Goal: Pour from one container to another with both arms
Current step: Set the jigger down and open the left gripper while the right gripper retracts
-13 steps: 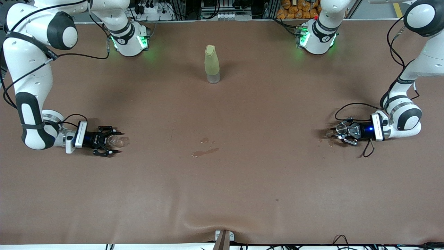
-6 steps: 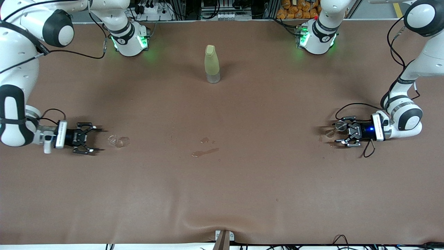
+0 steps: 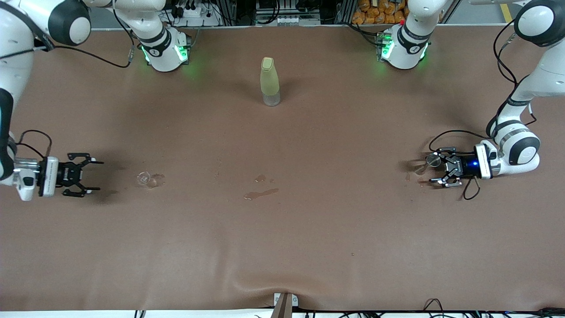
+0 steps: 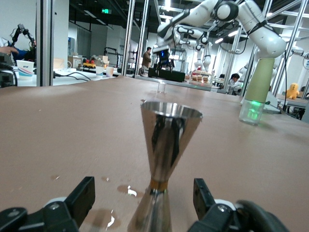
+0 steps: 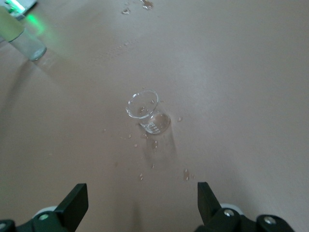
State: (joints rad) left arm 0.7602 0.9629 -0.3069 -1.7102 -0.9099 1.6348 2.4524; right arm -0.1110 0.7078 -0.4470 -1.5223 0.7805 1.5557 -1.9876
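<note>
On the brown tabletop (image 3: 282, 229), the open right tool (image 3: 90, 176) sits mid-left beside a small clear glass beaker (image 3: 143, 178), while the open left tool (image 3: 435, 170), mid-right, straddles an upright steel jigger (image 4: 166, 145).

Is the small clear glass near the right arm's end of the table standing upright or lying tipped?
Upright: the small clear glass stands on its base, round open rim up, with water droplets around it.

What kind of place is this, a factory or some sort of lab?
Most likely a robotics lab: two white jointed robot arms work at one brown-covered table, and the left wrist view shows more robot arms and people at benches in a large hall.
</note>
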